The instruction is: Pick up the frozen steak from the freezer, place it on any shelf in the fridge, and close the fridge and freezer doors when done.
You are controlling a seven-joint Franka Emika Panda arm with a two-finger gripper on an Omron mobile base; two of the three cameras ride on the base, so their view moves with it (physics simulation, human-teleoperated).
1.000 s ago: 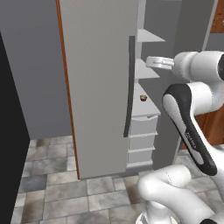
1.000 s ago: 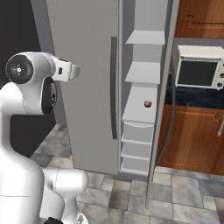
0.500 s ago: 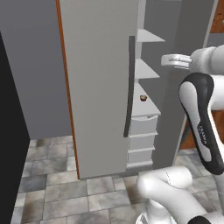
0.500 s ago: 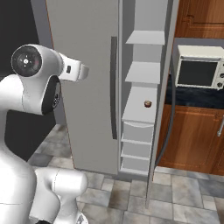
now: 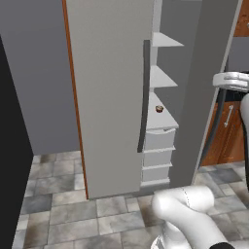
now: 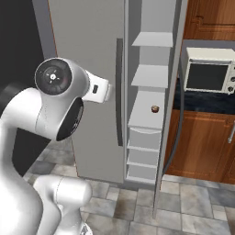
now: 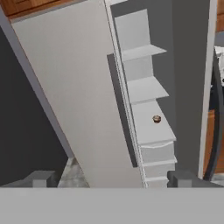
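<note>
A small round brown frozen steak (image 5: 159,109) (image 6: 155,109) (image 7: 156,118) lies on the third shelf of the open compartment, above several white drawers (image 5: 158,155). The grey door on the left (image 5: 109,97) (image 6: 87,55) is closed, with its dark bar handle (image 5: 145,97) (image 7: 122,113). The door on the right (image 5: 204,97) (image 6: 172,114) stands swung out, seen nearly edge-on. My gripper (image 7: 113,179) is open with nothing between its fingertips (image 7: 41,177). It hangs well back from the fridge and faces the shelves. The white hand (image 6: 98,89) is level with the middle shelves.
A microwave (image 6: 209,75) sits on a dark counter to the right, with wooden cabinets (image 6: 202,147) below and above it. Grey stone tiles (image 5: 58,194) cover the floor. A dark wall (image 5: 9,146) runs along the left.
The arm has swung the hand rightward, toward the open compartment. The jaws stayed open. The doors and the steak have not moved.
</note>
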